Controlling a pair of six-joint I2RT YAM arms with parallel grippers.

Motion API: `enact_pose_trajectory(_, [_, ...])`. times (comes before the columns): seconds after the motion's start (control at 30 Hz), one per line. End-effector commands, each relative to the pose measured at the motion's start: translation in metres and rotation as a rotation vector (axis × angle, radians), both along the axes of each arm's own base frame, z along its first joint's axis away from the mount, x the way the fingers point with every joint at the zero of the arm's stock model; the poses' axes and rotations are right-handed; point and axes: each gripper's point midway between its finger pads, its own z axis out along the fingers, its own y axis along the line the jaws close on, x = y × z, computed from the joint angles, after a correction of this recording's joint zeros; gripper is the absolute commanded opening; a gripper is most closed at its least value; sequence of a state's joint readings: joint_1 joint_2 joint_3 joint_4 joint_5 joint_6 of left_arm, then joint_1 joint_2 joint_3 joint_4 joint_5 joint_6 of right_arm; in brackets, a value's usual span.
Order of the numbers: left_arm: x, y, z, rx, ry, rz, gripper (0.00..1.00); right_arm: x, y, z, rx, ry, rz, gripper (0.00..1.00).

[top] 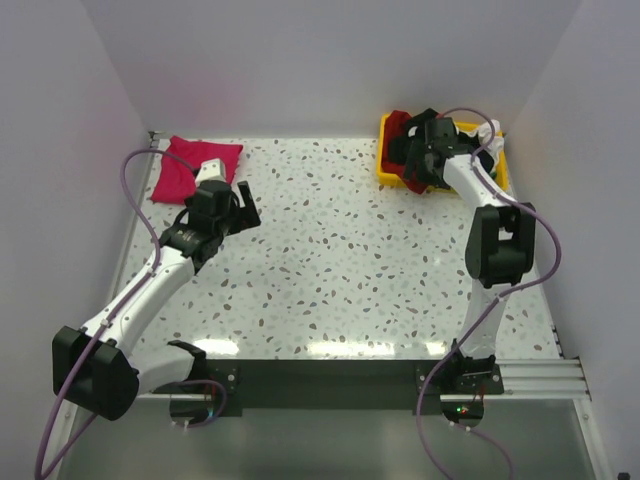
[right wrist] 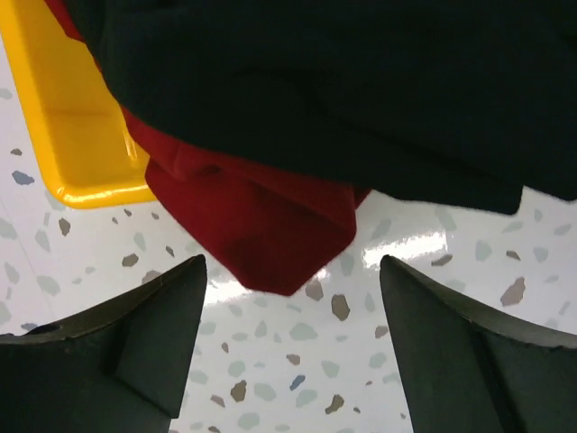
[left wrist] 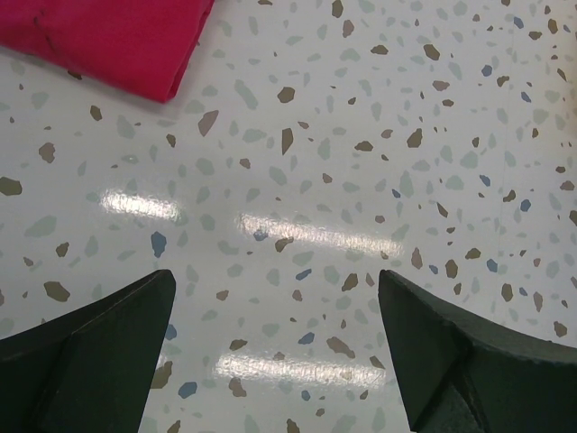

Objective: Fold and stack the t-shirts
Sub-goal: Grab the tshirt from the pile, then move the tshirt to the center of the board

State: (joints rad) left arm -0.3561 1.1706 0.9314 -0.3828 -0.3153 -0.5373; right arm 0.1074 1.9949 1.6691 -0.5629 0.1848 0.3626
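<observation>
A folded magenta-pink t-shirt (top: 190, 165) lies at the far left of the table; its corner shows in the left wrist view (left wrist: 108, 36). My left gripper (top: 247, 205) is open and empty over bare table to its right (left wrist: 275, 307). A dark red t-shirt (top: 397, 130) hangs over the near edge of the yellow tray (top: 383, 152), under a black t-shirt (right wrist: 361, 90). A bit of white cloth (top: 490, 130) shows at the tray's far right. My right gripper (top: 412, 172) is open and empty, just short of the red shirt's hanging corner (right wrist: 252, 216).
The yellow tray's corner (right wrist: 63, 126) is at the upper left of the right wrist view. White walls close in the table at the back and both sides. The speckled tabletop (top: 340, 250) stretches between the two arms.
</observation>
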Motion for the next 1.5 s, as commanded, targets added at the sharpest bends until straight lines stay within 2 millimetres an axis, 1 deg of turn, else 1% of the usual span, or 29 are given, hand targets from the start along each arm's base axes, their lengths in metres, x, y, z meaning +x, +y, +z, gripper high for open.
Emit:
enact_pose_trajectory(0.0, [0.008, -0.001, 0.024, -0.008, -0.068, 0.001, 1.0, 0.038, -0.001, 0.023, -0.042, -0.121, 0.037, 0.78])
enact_pose_trajectory(0.13, [0.008, 0.002, 0.025, -0.001, -0.069, 0.011, 1.0, 0.051, 0.0, 0.017, -0.049, -0.129, 0.048, 0.71])
enact_pose_trajectory(0.17, [0.008, 0.002, 0.023, 0.003, -0.064, 0.014, 1.0, 0.053, 0.0, 0.018, -0.051, -0.133, 0.045, 0.65])
enact_pose_trajectory(0.2, [0.009, 0.002, 0.024, 0.0, -0.065, 0.013, 1.0, 0.054, -0.001, 0.018, -0.05, -0.134, 0.041, 0.48])
enact_pose_trajectory(0.27, [0.009, 0.001, 0.024, 0.001, -0.062, 0.012, 1.0, 0.056, 0.001, 0.022, -0.037, -0.151, 0.046, 0.35])
enact_pose_trajectory(0.3, [0.009, 0.002, 0.024, 0.003, -0.062, 0.012, 1.0, 0.057, 0.004, 0.023, -0.023, -0.157, 0.055, 0.19])
enact_pose_trajectory(0.33, [0.009, 0.003, 0.025, 0.006, -0.064, 0.017, 1.0, 0.058, 0.007, 0.026, -0.013, -0.164, 0.064, 0.13])
enact_pose_trajectory(0.4, [0.009, 0.004, 0.028, 0.01, -0.068, 0.023, 1.0, 0.059, 0.01, 0.044, 0.011, -0.202, 0.072, 0.0])
enact_pose_trajectory(0.43, [0.009, 0.005, 0.031, 0.01, -0.074, 0.027, 1.0, 0.061, 0.012, 0.056, 0.019, -0.235, 0.078, 0.0])
enact_pose_trajectory(0.47, [0.009, 0.005, 0.033, 0.008, -0.08, 0.027, 1.0, 0.061, 0.013, 0.076, 0.028, -0.28, 0.084, 0.0])
enact_pose_trajectory(0.53, [0.007, 0.005, 0.039, 0.001, -0.097, 0.026, 1.0, 0.062, 0.015, 0.105, 0.04, -0.341, 0.094, 0.0])
enact_pose_trajectory(0.6, [0.007, 0.006, 0.04, -0.002, -0.101, 0.027, 1.0, 0.064, 0.014, 0.152, 0.037, -0.432, 0.098, 0.0])
enact_pose_trajectory(0.63, [0.005, 0.006, 0.042, -0.004, -0.107, 0.027, 1.0, 0.066, 0.01, 0.178, 0.028, -0.483, 0.086, 0.0])
enact_pose_trajectory(0.73, [0.004, 0.006, 0.045, -0.014, -0.118, 0.025, 1.0, 0.068, -0.007, 0.225, 0.013, -0.584, 0.037, 0.0])
enact_pose_trajectory(0.77, [0.004, 0.005, 0.045, -0.016, -0.12, 0.023, 1.0, 0.07, -0.014, 0.256, 0.009, -0.653, 0.003, 0.0])
enact_pose_trajectory(0.8, [0.004, 0.005, 0.045, -0.018, -0.12, 0.023, 1.0, 0.071, -0.027, 0.273, 0.003, -0.691, -0.03, 0.0])
enact_pose_trajectory(0.83, [0.004, 0.005, 0.046, -0.02, -0.122, 0.021, 1.0, 0.07, -0.035, 0.303, 0.003, -0.759, -0.058, 0.0])
enact_pose_trajectory(0.9, [0.004, 0.005, 0.047, -0.022, -0.122, 0.021, 1.0, 0.068, -0.051, 0.333, 0.01, -0.834, -0.109, 0.0])
enact_pose_trajectory(0.93, [0.003, 0.005, 0.048, -0.023, -0.126, 0.024, 1.0, 0.064, -0.053, 0.362, 0.017, -0.909, -0.114, 0.0])
enact_pose_trajectory(0.97, [0.003, 0.005, 0.049, -0.024, -0.129, 0.025, 1.0, 0.06, -0.056, 0.376, 0.017, -0.948, -0.123, 0.0])
enact_pose_trajectory(1.0, [0.002, 0.006, 0.05, -0.023, -0.129, 0.026, 1.0, 0.058, -0.056, 0.389, 0.02, -0.985, -0.123, 0.0])
enact_pose_trajectory(1.03, [0.002, 0.006, 0.052, -0.028, -0.136, 0.028, 1.0, 0.05, -0.056, 0.414, 0.023, -1.057, -0.123, 0.0])
enact_pose_trajectory(1.1, [0.002, 0.006, 0.054, -0.03, -0.139, 0.027, 1.0, 0.043, -0.053, 0.437, 0.048, -1.125, -0.11, 0.0])
enact_pose_trajectory(1.13, [0.001, 0.005, 0.055, -0.035, -0.142, 0.021, 1.0, 0.036, -0.051, 0.457, 0.057, -1.176, -0.101, 0.0])
enact_pose_trajectory(1.3, [-0.001, 0.004, 0.057, -0.048, -0.145, 0.017, 1.0, 0.013, -0.033, 0.494, 0.134, -1.258, -0.015, 0.0])
enact_pose_trajectory(1.37, [-0.002, 0.002, 0.058, -0.055, -0.146, 0.012, 1.0, 0.006, -0.012, 0.497, 0.199, -1.253, 0.086, 0.0])
enact_pose_trajectory(1.4, [-0.002, 0.001, 0.06, -0.06, -0.151, 0.007, 1.0, -0.004, -0.003, 0.5, 0.217, -1.243, 0.121, 0.0])
enact_pose_trajectory(1.43, [-0.003, 0.001, 0.061, -0.064, -0.153, 0.005, 1.0, -0.009, 0.009, 0.496, 0.234, -1.216, 0.167, 0.0])
enact_pose_trajectory(1.47, [-0.003, 0.001, 0.063, -0.067, -0.157, 0.004, 1.0, -0.015, 0.03, 0.493, 0.233, -1.194, 0.228, 0.0])
